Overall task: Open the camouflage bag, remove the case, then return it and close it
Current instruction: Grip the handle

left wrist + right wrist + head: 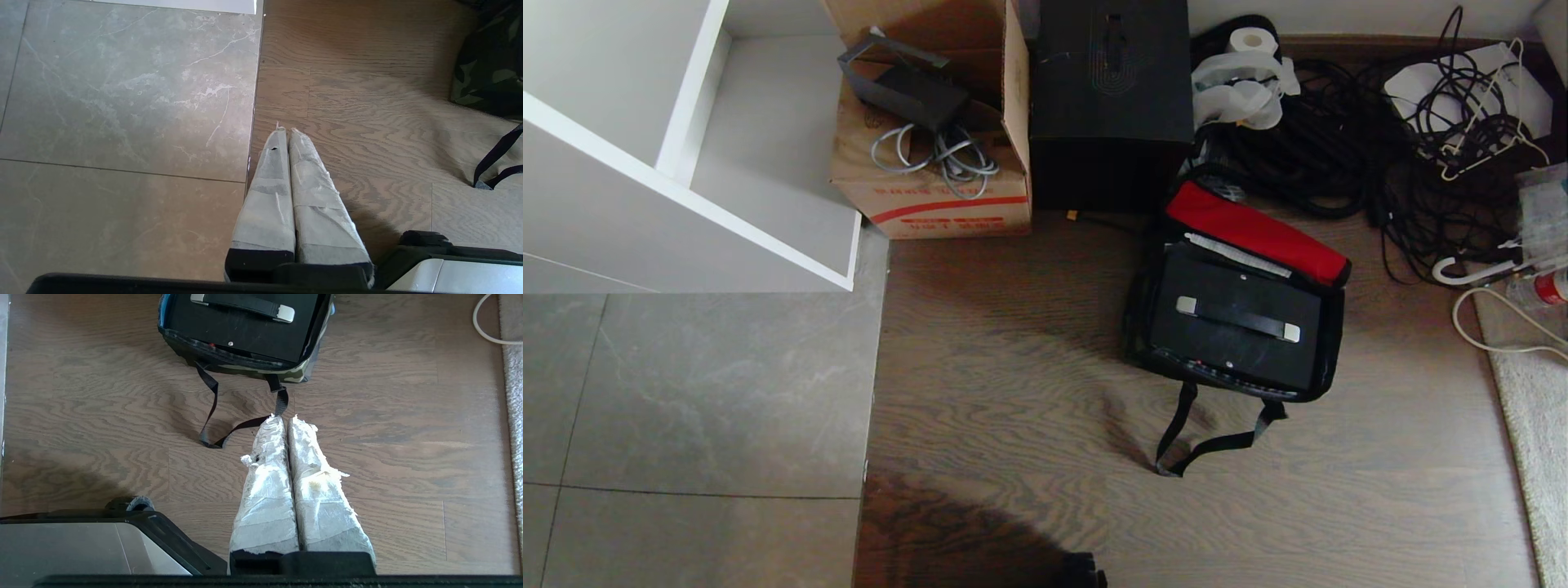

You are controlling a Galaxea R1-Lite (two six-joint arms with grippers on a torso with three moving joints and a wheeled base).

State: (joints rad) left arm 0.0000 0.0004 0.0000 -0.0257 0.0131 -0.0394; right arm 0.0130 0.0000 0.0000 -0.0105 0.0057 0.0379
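Observation:
The camouflage bag [1135, 327] lies open on the wooden floor right of centre, its red-lined flap [1258, 233] folded back toward the far side. The flat black case [1233, 351] sits inside it, bar handle [1237, 318] facing up. The bag's black strap [1201, 437] trails toward me. In the right wrist view my right gripper [284, 417] hangs shut and empty above the floor just short of the strap [212, 396], with the bag [292, 375] and case [245, 332] ahead. My left gripper [284, 130] is shut and empty over the tile-wood seam, the bag [486, 69] off to its side.
Behind the bag stand a tall black box [1111, 98] and a brown cardboard carton [931, 171] holding cables. A tangle of black cables [1339, 147] and white hangers [1478, 131] fills the back right. A white cabinet [645, 163] is at left, a rug [1535, 425] at right.

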